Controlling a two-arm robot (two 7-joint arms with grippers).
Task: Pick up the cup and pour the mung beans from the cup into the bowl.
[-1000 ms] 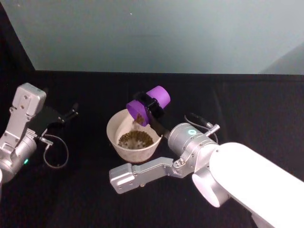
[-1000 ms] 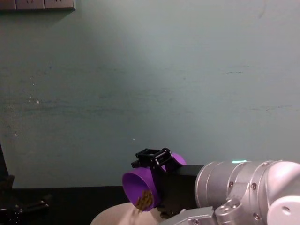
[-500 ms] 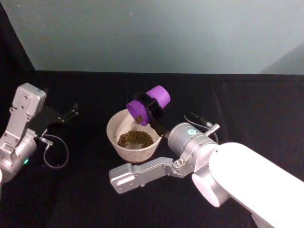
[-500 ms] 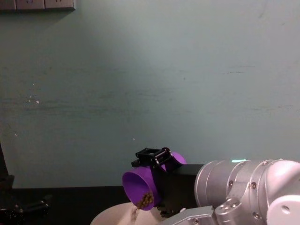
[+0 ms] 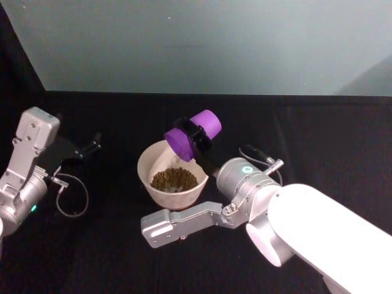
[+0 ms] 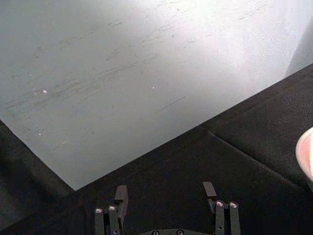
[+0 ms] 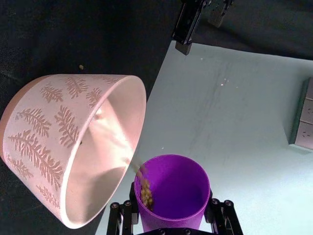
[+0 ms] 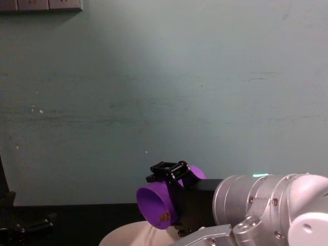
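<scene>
The purple cup (image 5: 191, 136) is tipped mouth-down over the far rim of the bowl (image 5: 144, 182), with my right gripper (image 5: 196, 137) shut on its sides. A heap of mung beans (image 5: 174, 179) lies in the bowl. In the right wrist view a few beans (image 7: 145, 188) cling at the lip of the cup (image 7: 171, 198), beside the leaf-patterned bowl (image 7: 54, 132). From the chest view the cup (image 8: 156, 206) hangs just above the bowl's rim (image 8: 123, 238). My left gripper (image 5: 92, 146) is parked open at the left, away from both, its fingers (image 6: 120, 195) spread.
A looped cable (image 5: 72, 197) lies on the black table beside the left arm. A stray bean (image 7: 81, 67) sits on the cloth beyond the bowl. A teal wall with sockets (image 8: 41, 4) stands behind the table.
The stream of beans from the cup has thinned to almost nothing, and fewer beans show at its mouth. The cup has barely moved. The left arm has stayed put.
</scene>
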